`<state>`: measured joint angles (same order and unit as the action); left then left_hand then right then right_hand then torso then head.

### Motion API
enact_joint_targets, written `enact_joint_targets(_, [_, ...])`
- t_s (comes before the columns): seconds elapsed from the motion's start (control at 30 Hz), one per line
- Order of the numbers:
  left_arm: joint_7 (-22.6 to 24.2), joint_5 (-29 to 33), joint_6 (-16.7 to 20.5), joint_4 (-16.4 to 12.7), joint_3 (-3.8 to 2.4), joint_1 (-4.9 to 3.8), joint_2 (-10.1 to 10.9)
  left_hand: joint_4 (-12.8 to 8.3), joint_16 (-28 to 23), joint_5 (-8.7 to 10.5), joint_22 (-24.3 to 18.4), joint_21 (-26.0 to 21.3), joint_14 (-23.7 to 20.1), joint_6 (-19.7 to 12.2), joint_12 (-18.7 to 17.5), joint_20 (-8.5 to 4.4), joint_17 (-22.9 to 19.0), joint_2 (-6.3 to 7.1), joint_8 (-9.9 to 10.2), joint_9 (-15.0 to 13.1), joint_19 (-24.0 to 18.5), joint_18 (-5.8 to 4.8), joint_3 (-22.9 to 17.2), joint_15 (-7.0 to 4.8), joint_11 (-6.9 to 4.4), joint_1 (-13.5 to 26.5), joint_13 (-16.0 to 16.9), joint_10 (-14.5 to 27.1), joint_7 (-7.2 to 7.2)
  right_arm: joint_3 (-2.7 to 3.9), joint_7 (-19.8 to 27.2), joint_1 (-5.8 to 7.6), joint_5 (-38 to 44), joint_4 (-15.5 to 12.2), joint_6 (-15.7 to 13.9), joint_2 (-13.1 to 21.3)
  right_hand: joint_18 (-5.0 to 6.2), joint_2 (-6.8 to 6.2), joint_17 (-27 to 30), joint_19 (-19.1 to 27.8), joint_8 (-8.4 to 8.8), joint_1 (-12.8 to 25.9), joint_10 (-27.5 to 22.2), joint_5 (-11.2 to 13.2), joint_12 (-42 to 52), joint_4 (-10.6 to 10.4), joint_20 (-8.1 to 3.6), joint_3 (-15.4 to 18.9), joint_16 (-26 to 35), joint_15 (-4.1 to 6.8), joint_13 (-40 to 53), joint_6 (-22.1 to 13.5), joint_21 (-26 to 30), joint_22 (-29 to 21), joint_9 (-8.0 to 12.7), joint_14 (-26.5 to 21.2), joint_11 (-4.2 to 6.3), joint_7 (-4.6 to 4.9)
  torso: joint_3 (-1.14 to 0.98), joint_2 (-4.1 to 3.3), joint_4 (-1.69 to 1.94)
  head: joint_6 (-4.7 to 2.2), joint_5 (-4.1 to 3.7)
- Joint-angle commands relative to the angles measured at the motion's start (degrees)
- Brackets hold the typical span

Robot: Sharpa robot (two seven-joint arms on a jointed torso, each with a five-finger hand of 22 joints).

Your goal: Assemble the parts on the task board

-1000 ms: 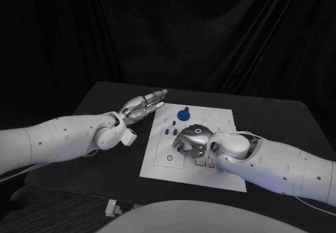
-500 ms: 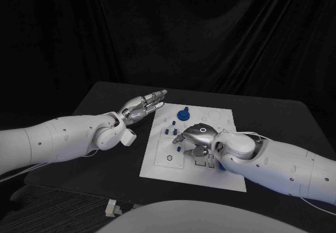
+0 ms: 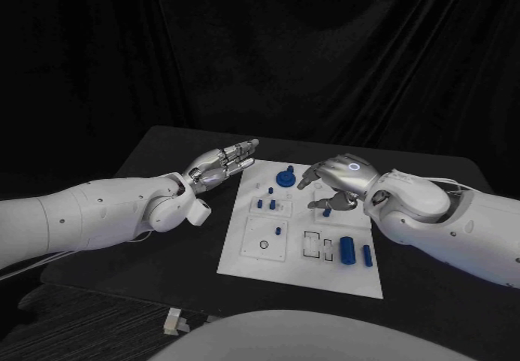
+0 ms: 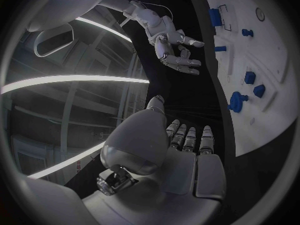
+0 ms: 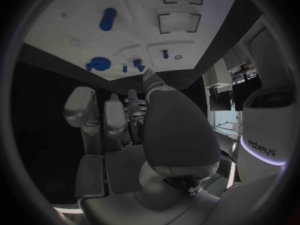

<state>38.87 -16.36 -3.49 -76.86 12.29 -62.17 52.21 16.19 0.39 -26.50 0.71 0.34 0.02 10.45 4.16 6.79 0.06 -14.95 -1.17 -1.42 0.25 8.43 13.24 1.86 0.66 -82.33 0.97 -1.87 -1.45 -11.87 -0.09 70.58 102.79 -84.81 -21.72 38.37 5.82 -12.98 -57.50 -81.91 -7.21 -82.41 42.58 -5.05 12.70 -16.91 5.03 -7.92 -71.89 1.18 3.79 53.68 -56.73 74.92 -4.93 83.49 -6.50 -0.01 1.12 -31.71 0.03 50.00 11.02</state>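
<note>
Black cloth backs the black table (image 3: pixel 162 150), where the white rectangular task board (image 3: pixel 271 263) carries small blue plastic parts (image 3: pixel 347 250). Left hand (image 3: pixel 222 163) hovers flat beside the board's far corner, fingers spread, empty. Right hand (image 3: pixel 334 180) hangs above the board, fingers loosely curled, holding nothing.

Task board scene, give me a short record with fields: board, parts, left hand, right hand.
board: white task board lying flat in the middle of the black table
parts: blue parts on the board, among them a round knobbed piece near the far edge and a long cylinder at the near right
left hand: left hand over the table at the board's far left corner, fingers stretched out, holding nothing
right hand: right hand above the board's far half, fingers apart, holding nothing
</note>
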Motion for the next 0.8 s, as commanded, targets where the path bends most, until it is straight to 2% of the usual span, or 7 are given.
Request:
enact_joint_targets(0.03, [5.5, 0.4, -0.5, -0.2, -0.06, 0.07, 0.0, -0.1, -0.4, -0.29, 0.0, -0.1, 0.0, 0.2, 0.2, 0.54, -0.1, 0.15, -0.4, -0.1, 0.0, 0.75, -0.1, 0.31, 0.42, -0.5, 0.1, -0.1, -0.03, -0.01, -0.8, 0.65, -0.6, 0.3, -0.6, 1.2, 0.23, -0.21, -0.1, -0.5, -0.16, 0.6, -0.3, 0.0, 0.3, -0.1, -0.19, 0.4, 0.2, -0.09, -0.1, 0.7, -0.1, 6.6, 0.0, 0.4, 0.39, -0.28, 0.04, 0.0, 0.09, 0.0, -0.28])
enact_joint_targets(0.17, [5.5, 0.4, -0.6, -0.2, -0.05, 0.08, -0.1, -0.3, -0.4, -0.57, 0.0, -0.1, 0.0, 0.4, 0.3, 0.73, -0.1, 0.14, -0.4, -0.1, 0.0, 0.78, -0.3, 0.44, 0.34, -0.8, 0.1, -0.1, -0.22, -0.01, -0.2, 0.91, -0.9, 1.5, 1.3, 2.4, 0.23, -0.39, 0.0, -0.5, 0.96, 0.3, -0.2, -0.2, 0.4, 0.0, -0.3, 0.5, 0.4, -0.03, -0.1, -0.4, 0.2, 6.6, 0.4, 0.5, 0.4, -1.18, 0.05, 0.0, 0.08, 0.0, -0.33])
enact_joint_targets(0.33, [5.4, 0.4, -0.7, -0.1, -0.05, 0.1, -0.3, -0.4, -0.4, -0.62, 0.1, 0.0, 0.0, 0.5, 0.3, 0.84, -0.1, 0.15, -0.4, -0.1, 0.0, 0.82, -0.4, 0.53, 0.28, -1.0, 0.1, -0.1, -0.44, -0.02, 0.4, 0.49, -1.0, 2.7, 2.8, 3.0, 0.08, 0.34, -0.5, -1.0, 1.8, 0.1, 1.7, -0.1, 1.3, 0.0, -0.34, 0.0, 0.1, -0.04, 0.1, -0.8, -0.4, 6.8, 0.7, 0.9, 0.35, -1.46, 0.02, -0.02, 0.05, 0.0, -0.54])
enact_joint_targets(0.53, [5.4, 0.4, -0.7, -0.2, -0.05, 0.11, -0.4, -0.4, -0.4, -0.63, 0.1, 0.0, 0.0, 0.5, 0.3, 0.87, -0.1, 0.15, -0.4, -0.1, 0.1, 0.83, -0.5, 0.55, 0.29, -1.1, 0.1, -0.1, -0.45, -0.02, 1.1, -0.74, -1.0, 4.1, 4.7, 2.8, -0.13, 1.47, -1.2, -1.4, 2.22, 0.2, 5.9, 0.3, 2.4, 0.2, 0.14, -0.7, -0.3, -0.86, 0.0, 0.0, -1.0, 7.0, 0.8, 1.3, 0.63, -0.83, 0.02, -0.05, 0.02, 0.0, -0.61])
enact_joint_targets(0.57, [5.4, 0.4, -0.7, -0.2, -0.05, 0.11, -0.4, -0.4, -0.4, -0.65, 0.1, 0.0, 0.0, 0.4, 0.3, 0.89, -0.1, 0.16, -0.4, -0.1, 0.1, 0.84, -0.5, 0.57, 0.31, -1.1, 0.1, -0.1, -0.43, -0.02, 1.1, -0.96, -1.0, 4.3, 5.1, 2.7, -0.21, 1.78, -1.5, -1.5, 2.59, 0.2, 7.4, 0.3, 2.7, 0.4, 0.41, -0.9, -0.5, -1.23, 0.1, -0.3, -1.2, 7.1, 0.9, 1.3, 0.78, -0.46, 0.01, -0.07, 0.0, 0.0, -0.6])
enact_joint_targets(0.63, [5.4, 0.4, -0.7, -0.2, -0.05, 0.11, -0.4, -0.5, -0.4, -0.8, 0.1, 0.0, 0.0, 0.5, 0.3, 1.0, -0.1, 0.18, -0.4, -0.1, 0.1, 0.86, -0.6, 0.65, 0.33, -1.3, 0.1, -0.1, -0.46, -0.02, 1.2, -1.41, -1.0, 4.7, 5.8, 2.4, -0.23, 1.7, -1.6, -1.6, 3.34, 0.1, 8.6, 0.4, 2.5, 0.5, 0.73, -0.9, -0.6, -1.57, -0.1, -1.4, -1.3, 7.1, 1.1, 1.4, 0.71, 0.17, 0.0, -0.07, 0.0, 0.0, -0.58])
enact_joint_targets(0.8, [5.4, 0.4, -0.7, -0.2, -0.05, 0.12, -0.4, -0.7, -0.4, -0.96, 0.1, 0.0, 0.0, 0.4, 0.3, 1.08, -0.1, 0.21, -0.4, -0.1, 0.1, 0.89, -0.7, 0.7, 0.36, -1.5, 0.1, -0.1, -0.46, -0.02, 1.6, -2.3, -1.0, 5.5, 6.9, 1.9, -0.2, 1.55, -1.7, -1.6, 3.61, 0.1, 8.8, 0.4, 1.9, 0.5, 0.88, -0.8, -0.7, -1.65, -0.2, -2.2, -1.2, 7.2, 1.2, 1.3, 0.61, 0.3, 0.0, -0.09, 0.02, 0.0, -0.51])
